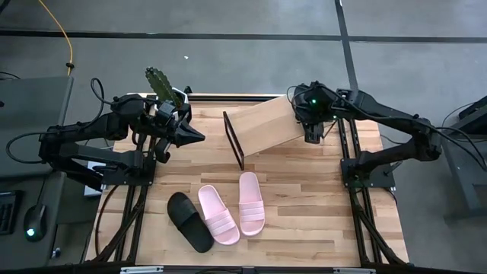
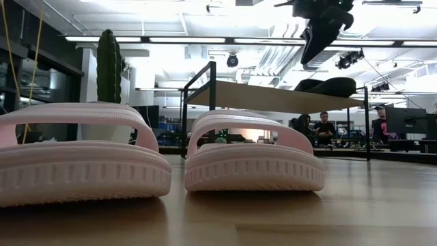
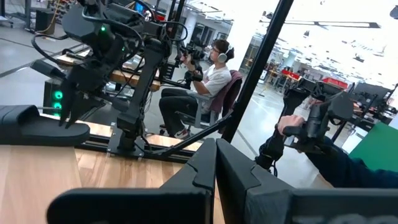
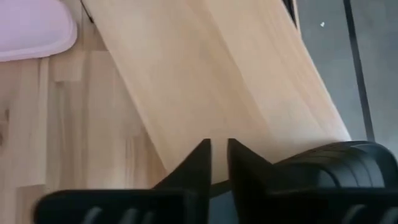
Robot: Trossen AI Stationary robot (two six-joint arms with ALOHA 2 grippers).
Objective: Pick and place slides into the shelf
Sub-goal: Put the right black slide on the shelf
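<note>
The shelf (image 1: 266,125) stands aslant at the table's far middle, a light plank with black end frames (image 2: 273,96). One black slide (image 2: 331,85) lies on the plank's right end and shows beside my right fingers (image 4: 336,171). My right gripper (image 1: 312,135) hangs shut just above it (image 2: 311,58), apart from it. Two pink slides (image 1: 218,215) (image 1: 252,202) and the other black slide (image 1: 190,222) rest sole-down on the table near the front. My left gripper (image 1: 199,138) is shut, in the air left of the shelf.
A potted cactus (image 1: 160,84) stands at the table's far left, behind my left arm. People sit in the room beyond the table (image 3: 211,74), and a hand holding a controller (image 3: 311,118) is close by. Bare tabletop (image 1: 319,198) lies to the right of the pink slides.
</note>
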